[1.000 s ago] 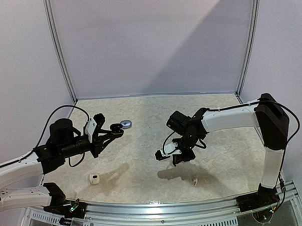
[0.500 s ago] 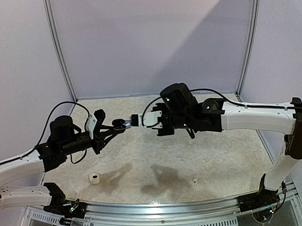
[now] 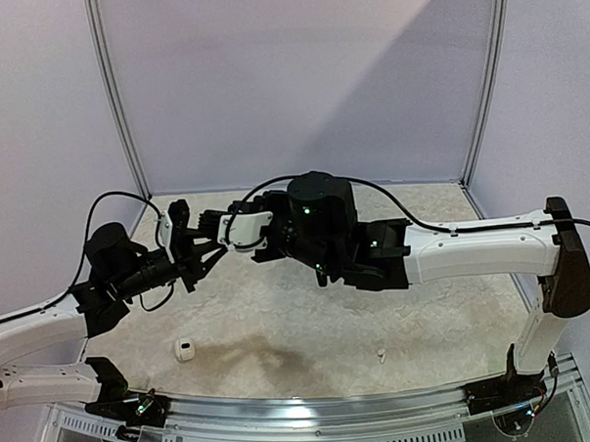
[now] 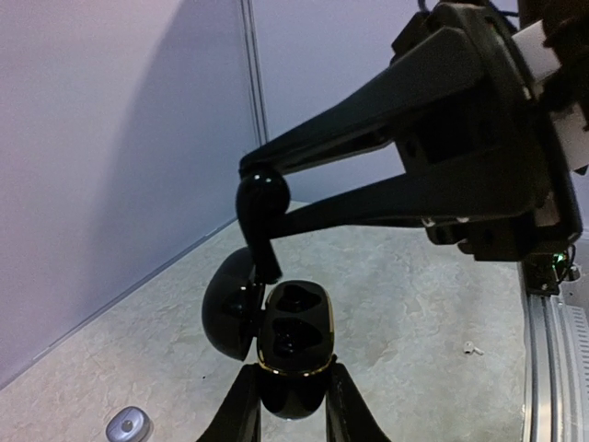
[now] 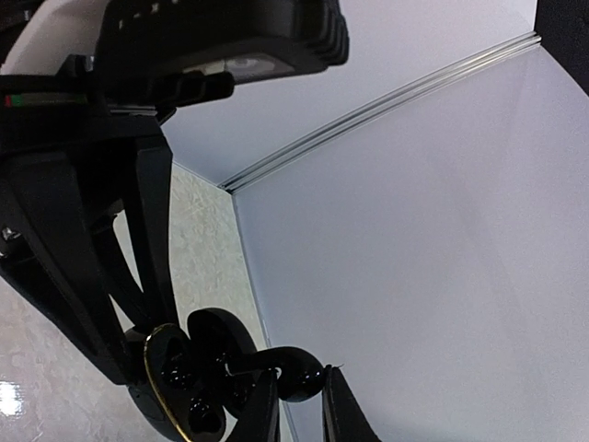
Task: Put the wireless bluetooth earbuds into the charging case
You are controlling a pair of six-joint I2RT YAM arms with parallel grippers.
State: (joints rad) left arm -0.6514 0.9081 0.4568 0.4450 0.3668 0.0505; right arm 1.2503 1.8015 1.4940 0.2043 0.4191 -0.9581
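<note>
Nearest to the left wrist camera, the left tool (image 4: 292, 387) is pressed together on the charging case (image 4: 293, 336) and holds it above the surface (image 4: 414, 304). The lid (image 4: 228, 308) hangs open to one side and two sockets face up, both seemingly empty. Just above, the right tool (image 4: 265, 195) pinches a black earbud (image 4: 259, 210) by its head. The stem points down and its end is at the rim of the case, touching it or nearly so; I cannot tell which.

I judge the step in hand to be the insertion itself, not yet done. The next move asks for a small, straight lowering, with the stem in line with its socket, before the pinch opens.

The left arm (image 3: 45, 325) reaches up from the near left corner. The right arm (image 3: 473, 252) stretches across from the right side to meet it over the left half. Farther off, a white bud (image 4: 472, 348) lies on the surface, well apart from both.
</note>
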